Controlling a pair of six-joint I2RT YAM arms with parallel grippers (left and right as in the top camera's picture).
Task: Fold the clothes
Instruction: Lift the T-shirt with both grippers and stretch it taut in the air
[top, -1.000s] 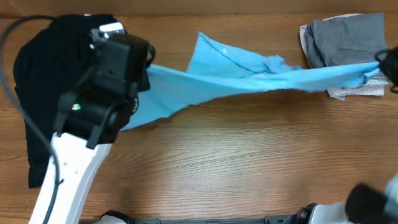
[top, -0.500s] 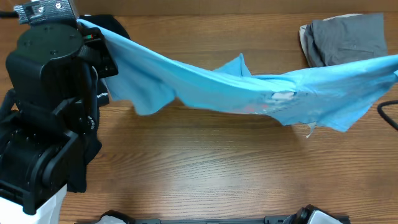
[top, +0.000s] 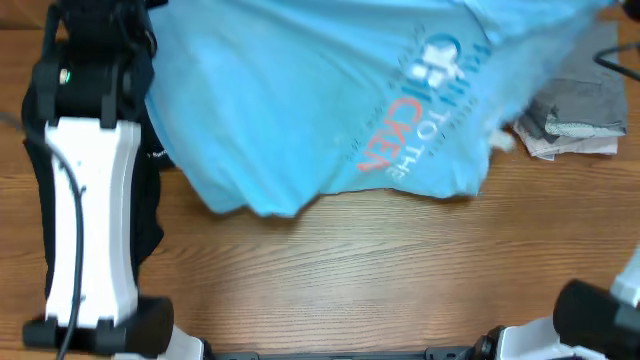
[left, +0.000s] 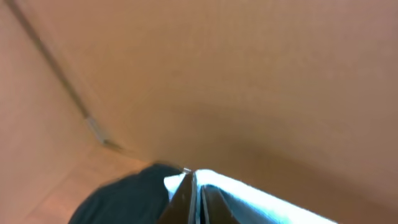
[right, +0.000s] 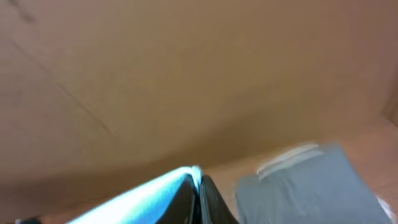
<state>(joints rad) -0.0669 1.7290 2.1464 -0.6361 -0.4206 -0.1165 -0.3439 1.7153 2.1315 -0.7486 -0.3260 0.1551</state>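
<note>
The light blue T-shirt (top: 300, 110) hangs spread out high above the table, its printed lettering facing the overhead camera. My left gripper (left: 194, 186) is shut on one edge of the shirt (left: 249, 196). My right gripper (right: 198, 183) is shut on the other edge (right: 143, 199). In the overhead view both grippers are out of frame at the top; parts of both arms show. The black shirt (top: 150, 215) lies at the left under the left arm and also shows in the left wrist view (left: 124, 199).
A folded grey garment (top: 590, 95) on white cloth lies at the back right; it also shows in the right wrist view (right: 298, 186). The wooden table front (top: 380, 270) is bare. A brown cardboard wall (left: 249, 74) stands behind.
Both grippers have lifted the blue T-shirt up. The shirt went from a stretched band to a wide hanging sheet showing its print.
</note>
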